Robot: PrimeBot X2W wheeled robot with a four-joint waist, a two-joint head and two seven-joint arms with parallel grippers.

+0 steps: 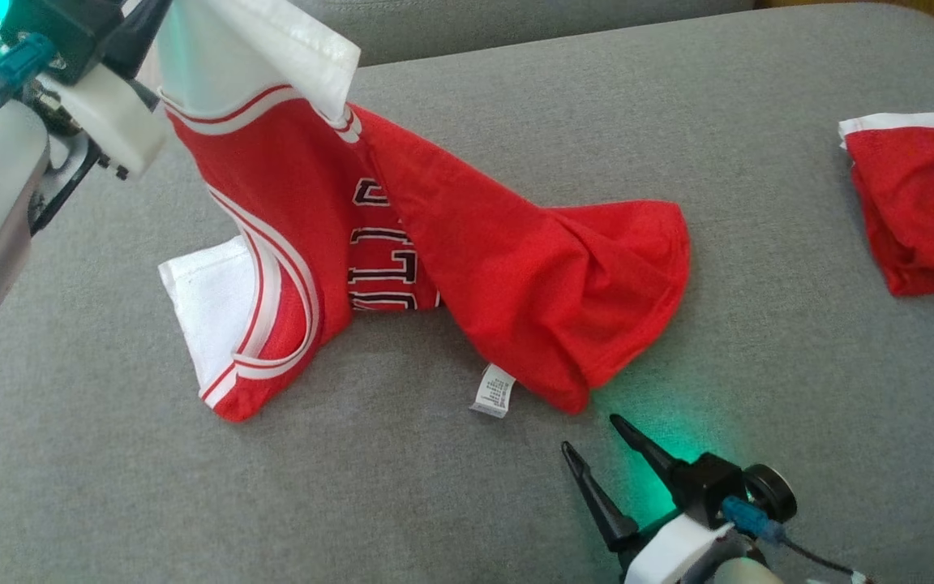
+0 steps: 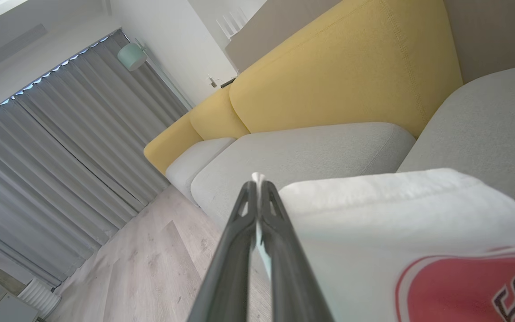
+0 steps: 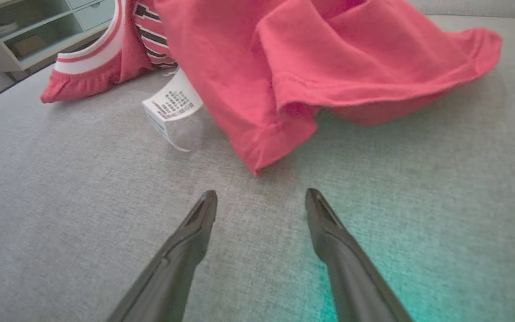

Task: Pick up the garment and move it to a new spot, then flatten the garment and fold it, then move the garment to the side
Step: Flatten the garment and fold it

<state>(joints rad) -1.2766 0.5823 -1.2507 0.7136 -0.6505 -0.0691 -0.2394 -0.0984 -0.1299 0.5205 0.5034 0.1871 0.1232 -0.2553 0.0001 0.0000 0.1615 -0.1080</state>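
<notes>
The garment (image 1: 507,276) is a red jersey with white trim and dark lettering, half lifted off a grey cushion (image 1: 402,495). My left gripper (image 2: 257,181) is shut on its white edge (image 2: 373,201) at the upper left of the head view, so the cloth hangs down from there and trails to the right. The lower hem (image 3: 284,129) and a white care label (image 3: 172,100) rest on the cushion. My right gripper (image 1: 590,434) stands open just below that hem, fingers apart, touching nothing; its own view shows it (image 3: 261,199) a short way from the hem.
A second red cloth with a white edge (image 1: 917,203) lies at the far right of the cushion. Beyond it are a yellow sofa back (image 2: 338,71), another grey seat (image 2: 293,156), wooden floor (image 2: 150,268), curtains and a shelf unit (image 3: 29,31).
</notes>
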